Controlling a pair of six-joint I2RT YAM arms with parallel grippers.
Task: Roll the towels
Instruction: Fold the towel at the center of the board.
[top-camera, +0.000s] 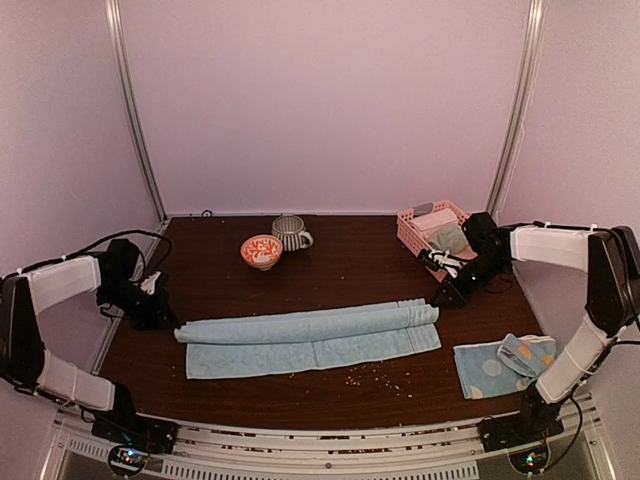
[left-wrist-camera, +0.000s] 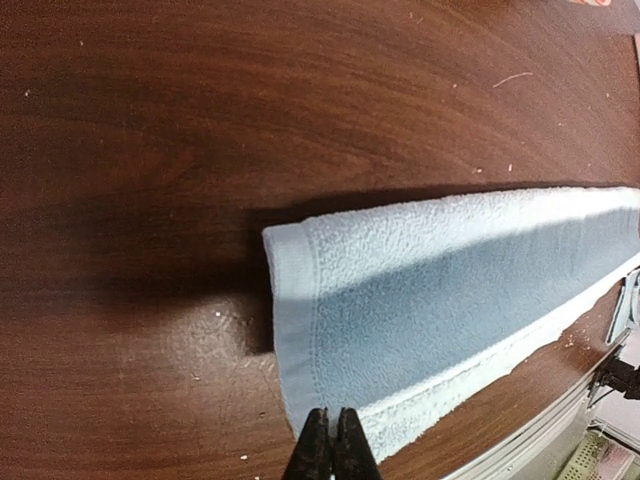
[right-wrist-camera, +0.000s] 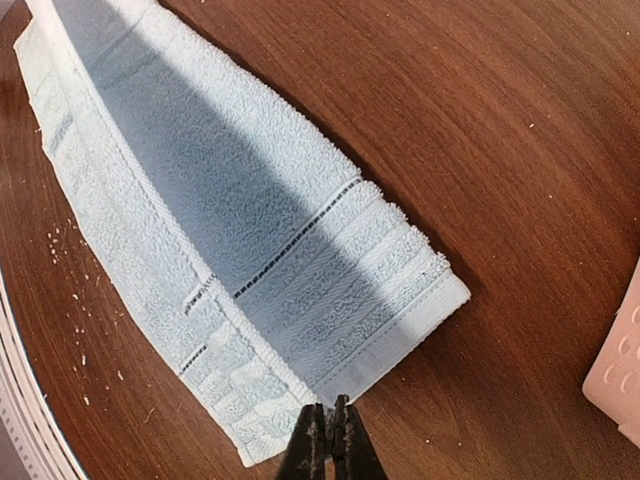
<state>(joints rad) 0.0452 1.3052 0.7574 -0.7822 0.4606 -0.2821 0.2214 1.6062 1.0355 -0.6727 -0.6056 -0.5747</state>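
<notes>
- A long light blue towel (top-camera: 310, 340) lies across the middle of the dark wooden table (top-camera: 350, 265). It is folded lengthwise, and its far layer is lapped over the near one.
- The left hand (top-camera: 160, 312) sits at the towel's left end. In the left wrist view its fingers (left-wrist-camera: 318, 450) are pressed together, with the tips at the hemmed edge of the towel (left-wrist-camera: 450, 300).
- The right hand (top-camera: 447, 296) sits at the towel's right end. Its fingers (right-wrist-camera: 312, 450) are also closed tight, right at the banded corner of the towel (right-wrist-camera: 300, 280).
- For both hands, cloth is pinched between the tips.
- A smaller blue towel with pale dots (top-camera: 500, 365) lies crumpled to the right of the long towel, nearer the arm bases.
- Beyond the long towel's right end stands a pink lattice basket (top-camera: 410, 232) holding a grey-green towel (top-camera: 452, 238) and a pink towel (top-camera: 437, 220).
- Beyond the long towel's middle are an orange patterned bowl (top-camera: 261, 251) and a striped mug (top-camera: 290, 232), standing just beside each other.
- Pale crumbs (top-camera: 375, 378) are scattered on the table just in front of the long towel.
</notes>
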